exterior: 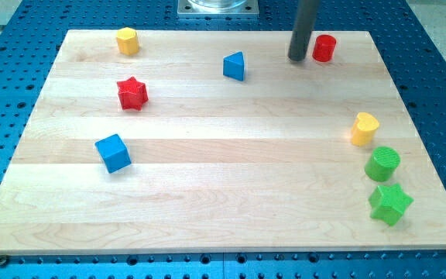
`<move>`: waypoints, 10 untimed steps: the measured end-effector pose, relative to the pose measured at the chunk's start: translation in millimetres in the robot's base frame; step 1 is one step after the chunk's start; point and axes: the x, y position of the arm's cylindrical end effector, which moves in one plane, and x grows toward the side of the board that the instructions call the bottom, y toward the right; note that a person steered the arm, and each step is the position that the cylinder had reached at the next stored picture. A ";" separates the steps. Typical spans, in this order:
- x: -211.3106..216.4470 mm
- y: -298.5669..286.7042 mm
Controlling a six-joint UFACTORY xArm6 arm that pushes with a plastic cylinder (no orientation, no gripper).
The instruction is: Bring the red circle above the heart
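Hugging the board's [207, 240] top edge: red circle [324, 48], my tip [297, 58] just left.

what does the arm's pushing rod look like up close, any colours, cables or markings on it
Only the straight dark grey rod shows, a smooth round cylinder entering from the view's top; my tip ends flat and blunt. No cables, labels or markings are visible on it. The tip sits just to the view's left of the red circle block. A square metal plate shows at the view's top edge, behind the pale wooden board.
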 end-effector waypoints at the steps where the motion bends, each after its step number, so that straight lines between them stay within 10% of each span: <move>1: -19.4 31.3; 10: 81.0 131.3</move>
